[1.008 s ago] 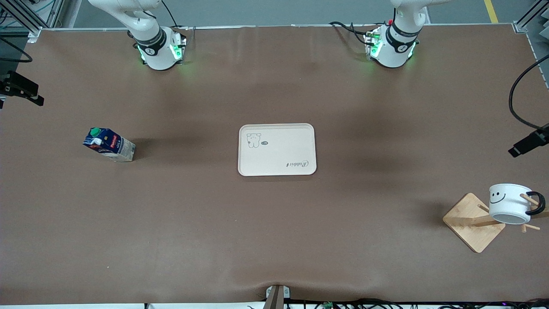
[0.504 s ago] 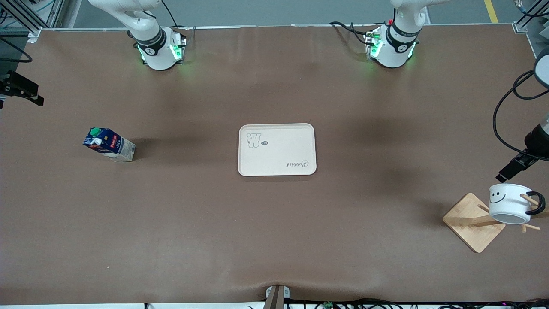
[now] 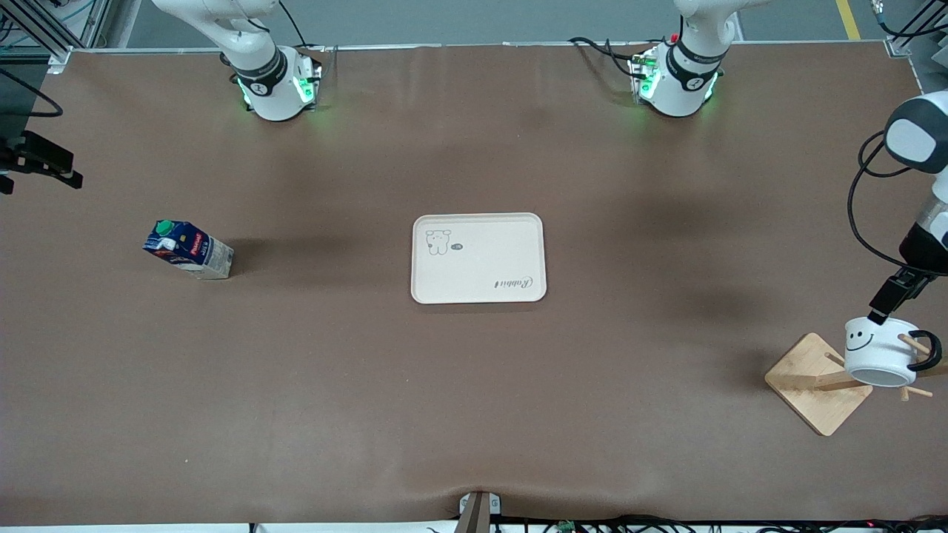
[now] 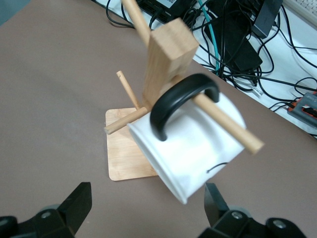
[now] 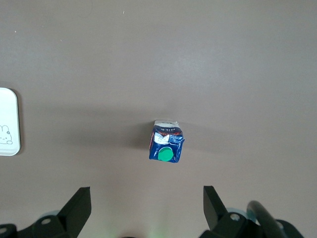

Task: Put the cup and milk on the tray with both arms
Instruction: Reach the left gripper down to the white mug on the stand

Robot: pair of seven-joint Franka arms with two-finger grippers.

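White smiley mug, lower right, hung by its black loop handle on a wooden peg rack; judged rigid, slick — grip the rim. Left hand hovered over it, fingers apart. Right hand, fingers apart, hung over the small blue green-capped carton, judged light, crushable.

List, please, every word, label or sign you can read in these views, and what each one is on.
"Rabbit": script word on the tray, near one corner, upside down in the front view.
Red label on the milk: lettering too small to read.
The cup: a black smiley face, no words.
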